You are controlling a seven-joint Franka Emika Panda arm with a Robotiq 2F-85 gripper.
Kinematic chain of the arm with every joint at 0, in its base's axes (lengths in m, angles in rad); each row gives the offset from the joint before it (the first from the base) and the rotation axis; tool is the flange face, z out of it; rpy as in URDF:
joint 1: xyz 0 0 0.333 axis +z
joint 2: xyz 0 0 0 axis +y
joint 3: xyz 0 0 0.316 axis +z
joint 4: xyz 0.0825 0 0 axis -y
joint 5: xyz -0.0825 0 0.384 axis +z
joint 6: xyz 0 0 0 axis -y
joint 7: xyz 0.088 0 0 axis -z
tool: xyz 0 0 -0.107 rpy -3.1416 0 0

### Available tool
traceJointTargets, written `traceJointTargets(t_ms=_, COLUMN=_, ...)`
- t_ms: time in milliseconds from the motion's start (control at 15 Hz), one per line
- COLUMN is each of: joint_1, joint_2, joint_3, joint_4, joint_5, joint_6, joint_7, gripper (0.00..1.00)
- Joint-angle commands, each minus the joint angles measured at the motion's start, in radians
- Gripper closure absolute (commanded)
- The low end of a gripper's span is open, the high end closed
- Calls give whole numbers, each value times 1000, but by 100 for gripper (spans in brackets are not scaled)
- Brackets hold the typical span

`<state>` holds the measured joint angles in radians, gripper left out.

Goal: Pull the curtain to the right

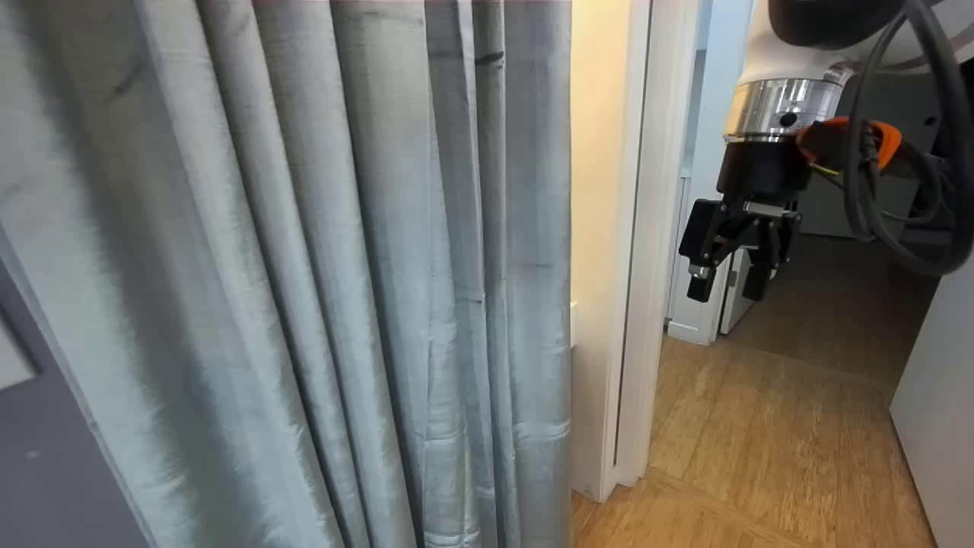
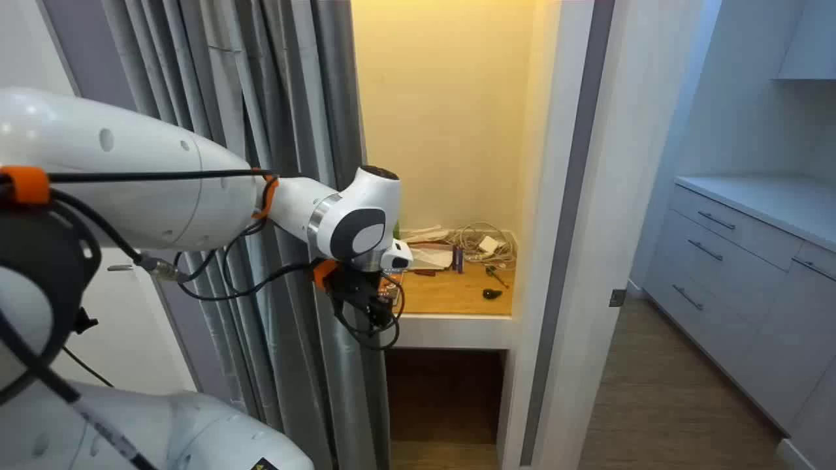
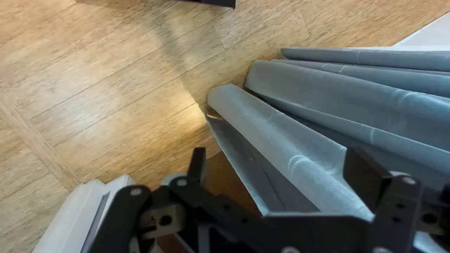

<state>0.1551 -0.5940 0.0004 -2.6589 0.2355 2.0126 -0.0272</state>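
Jaws: they stood wide apart on the black, angular, two-fingered gripper (image 3: 276,165).
Pleats: the tall, grey-green, faintly shiny fabric curtain (image 1: 396,266) fell in deep vertical folds beside the jaws, apart from them.
Floor: streaky-grained, honey-coloured wooden planks (image 3: 123,88) lay beneath the jaws.
Frame: a white, straight-edged, grooved door frame (image 3: 68,219) stood beyond the jaws, opposite the curtain, in the wrist view.

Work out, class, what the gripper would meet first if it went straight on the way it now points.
Probably the curtain: in the wrist view its folds lie ahead of the open gripper. Depth is unclear, so it might reach the floor instead.
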Motion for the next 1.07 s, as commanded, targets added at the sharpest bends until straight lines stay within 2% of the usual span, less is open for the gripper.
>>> traceJointTargets(t_ms=0, joint_1=-15, joint_2=0, joint_3=14, joint_4=2, joint_5=8, joint_6=-4, joint_7=-7, gripper=0)
traceJointTargets(t_ms=400, joint_1=-15, joint_2=0, joint_3=14, joint_4=2, joint_5=8, joint_6=-4, joint_7=-7, gripper=0)
traceJointTargets(t_ms=467, joint_1=-1, joint_2=12, joint_3=6, joint_4=3, joint_5=44, joint_6=81, joint_7=-33, gripper=0)
traceJointTargets(t_ms=733, joint_1=-6, joint_2=34, joint_3=31, joint_4=16, joint_5=-10, joint_6=340, joint_7=-52, gripper=0)
traceJointTargets(t_ms=1000, joint_1=59, joint_2=53, joint_3=-1, joint_4=8, joint_5=31, joint_6=576, joint_7=-152, gripper=0)
